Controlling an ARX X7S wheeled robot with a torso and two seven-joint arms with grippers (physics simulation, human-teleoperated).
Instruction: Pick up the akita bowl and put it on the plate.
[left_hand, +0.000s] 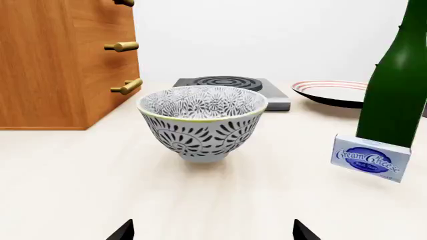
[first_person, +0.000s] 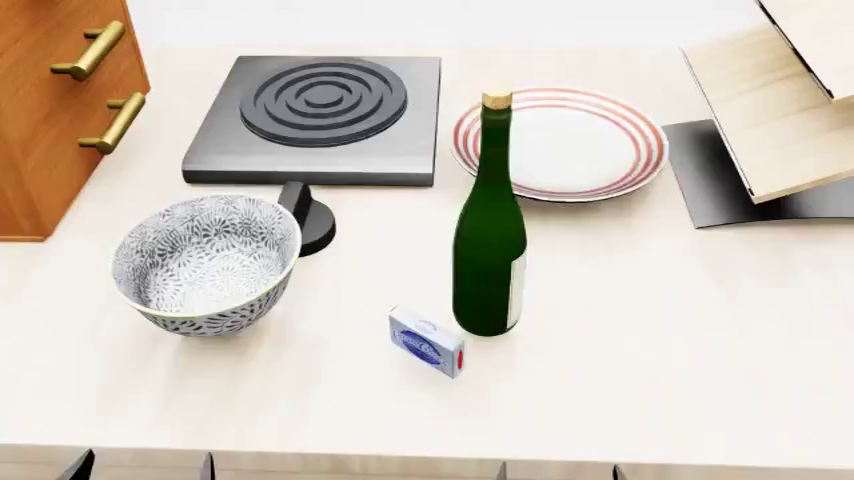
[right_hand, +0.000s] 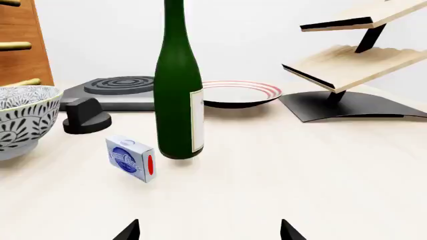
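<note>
A simulated kitchen. On the pale counter (first_person: 667, 330) sit a burner (first_person: 320, 118), wine bottle (first_person: 489, 240) and cream cheese box (first_person: 427, 342); wooden drawers (first_person: 54, 110) stand at its far-left corner.

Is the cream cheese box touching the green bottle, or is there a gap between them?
Apart. The right wrist view shows bare table between the cream cheese box and the base of the green bottle.

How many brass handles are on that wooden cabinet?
2 in the head view: upper handle and lower handle on the cabinet, far left. The left wrist view shows three, so more may be hidden.
</note>
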